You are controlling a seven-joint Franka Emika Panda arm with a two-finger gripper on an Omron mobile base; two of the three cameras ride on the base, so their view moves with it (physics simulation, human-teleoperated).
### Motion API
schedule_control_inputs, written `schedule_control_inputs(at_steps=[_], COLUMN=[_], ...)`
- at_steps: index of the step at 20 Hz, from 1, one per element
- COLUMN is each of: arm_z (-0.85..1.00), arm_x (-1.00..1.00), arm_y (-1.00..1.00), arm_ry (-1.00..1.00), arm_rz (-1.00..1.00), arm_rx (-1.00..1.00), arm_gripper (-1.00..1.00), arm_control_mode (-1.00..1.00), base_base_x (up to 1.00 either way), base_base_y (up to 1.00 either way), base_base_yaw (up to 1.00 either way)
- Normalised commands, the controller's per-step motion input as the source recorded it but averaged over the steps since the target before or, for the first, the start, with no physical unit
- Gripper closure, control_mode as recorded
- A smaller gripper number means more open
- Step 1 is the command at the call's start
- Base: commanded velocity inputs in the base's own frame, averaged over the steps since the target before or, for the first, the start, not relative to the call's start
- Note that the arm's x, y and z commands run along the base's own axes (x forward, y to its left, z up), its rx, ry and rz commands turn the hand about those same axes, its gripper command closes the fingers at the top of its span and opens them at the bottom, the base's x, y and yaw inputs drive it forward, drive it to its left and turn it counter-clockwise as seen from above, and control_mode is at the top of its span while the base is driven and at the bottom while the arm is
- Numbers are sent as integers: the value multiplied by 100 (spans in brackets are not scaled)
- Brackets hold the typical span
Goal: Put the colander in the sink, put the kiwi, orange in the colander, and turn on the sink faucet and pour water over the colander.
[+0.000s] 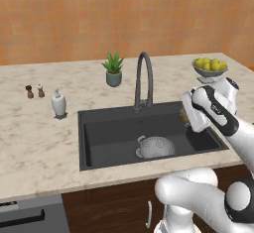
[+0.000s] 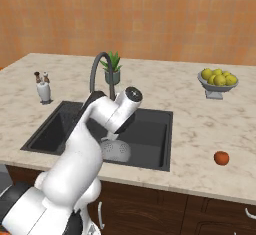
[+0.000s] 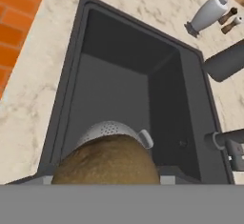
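Note:
My gripper (image 1: 188, 116) hangs over the right part of the dark sink (image 1: 114, 138), shut on the brown kiwi (image 3: 107, 163), which sits between the fingertips in the hand view. Below and beyond it in the basin lies the grey perforated colander (image 1: 156, 146) (image 2: 116, 150) (image 3: 110, 129), sitting level near the sink's front wall. On the counter to the right of the sink rests the orange (image 2: 221, 157), well away from the arm. The dark gooseneck sink faucet (image 1: 144, 78) (image 2: 98, 69) rises behind the basin.
A footed bowl of yellow-green fruit (image 1: 210, 67) (image 2: 218, 80) stands at the back right. A potted plant (image 1: 113, 69) is behind the faucet. A white soap dispenser (image 1: 58, 103) and two small shakers (image 1: 34, 91) stand left of the sink.

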Motion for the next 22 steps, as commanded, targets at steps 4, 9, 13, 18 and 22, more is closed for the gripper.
schedule_control_inputs(at_steps=[4,9,13,18,22], arm_z=[-62,-78,-62,-42,-44], arm_x=[68,48,26,21,18], arm_y=[0,0,0,0,0], arm_ry=[4,1,0,4,12], arm_rz=[12,12,9,2,0], arm_rx=[4,0,0,0,0], arm_gripper=[100,100,100,100,100], arm_control_mode=[-100,-100,-100,-100,-100], base_base_x=[0,0,0,0,0], base_base_y=[0,0,0,0,0], base_base_yaw=[0,0,0,0,0])
